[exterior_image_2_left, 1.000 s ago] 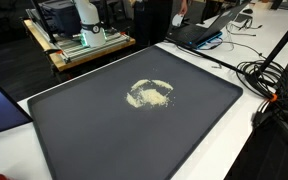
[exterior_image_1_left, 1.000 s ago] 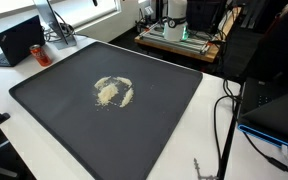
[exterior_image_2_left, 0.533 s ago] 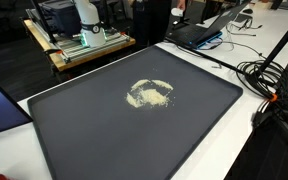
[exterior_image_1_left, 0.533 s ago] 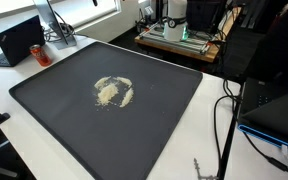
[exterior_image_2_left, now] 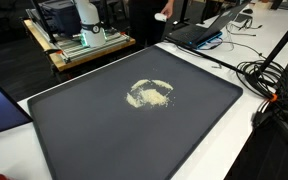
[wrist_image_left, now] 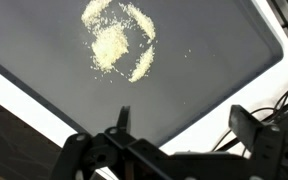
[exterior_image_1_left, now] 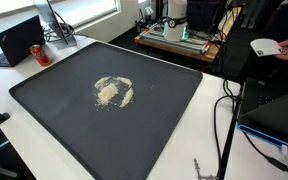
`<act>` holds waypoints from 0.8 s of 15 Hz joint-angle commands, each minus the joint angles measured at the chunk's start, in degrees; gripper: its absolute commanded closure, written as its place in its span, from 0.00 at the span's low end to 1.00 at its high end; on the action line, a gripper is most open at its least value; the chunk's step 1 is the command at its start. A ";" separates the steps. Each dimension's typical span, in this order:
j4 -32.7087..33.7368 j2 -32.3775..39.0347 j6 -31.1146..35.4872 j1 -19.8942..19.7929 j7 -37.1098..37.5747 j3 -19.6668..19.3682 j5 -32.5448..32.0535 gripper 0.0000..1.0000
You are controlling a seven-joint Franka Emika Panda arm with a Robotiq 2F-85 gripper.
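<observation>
A small heap of pale crumbs [exterior_image_1_left: 112, 91] [exterior_image_2_left: 150, 94] lies ringed by scattered bits near the middle of a large dark mat [exterior_image_1_left: 64, 120] [exterior_image_2_left: 104, 140] on a white table. In the wrist view the crumbs [wrist_image_left: 117, 42] sit at the top. My gripper [wrist_image_left: 184, 122] hangs well above the mat's [wrist_image_left: 204, 60] edge, apart from the crumbs. It is open, with nothing between its two black fingers [wrist_image_left: 121, 118]. Neither exterior view shows the gripper.
A person's hand holds a white dish [exterior_image_1_left: 267, 47] [exterior_image_2_left: 162, 15] beyond the mat. A laptop [exterior_image_1_left: 19, 42] stands at one corner and another laptop [exterior_image_2_left: 199, 33] at the back. Cables [exterior_image_2_left: 269, 75] [exterior_image_1_left: 224, 120] run beside the mat. A wooden cart [exterior_image_2_left: 79, 45] carries equipment.
A hand with a white dish has come into view beyond the mat in the first exterior view. The crumbs and mat have not moved.
</observation>
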 commanded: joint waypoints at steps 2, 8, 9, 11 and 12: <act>0.79 -2.23 0.07 3.04 -7.45 1.24 3.65 0.00; 1.65 -1.90 -2.82 3.08 -16.30 -0.03 6.97 0.00; 2.24 -1.40 -3.69 2.74 -18.23 -0.53 6.90 0.00; 3.05 -0.55 -5.55 1.93 -21.29 -1.70 6.91 0.00; 3.29 -0.25 -6.25 1.56 -22.70 -2.29 7.02 0.00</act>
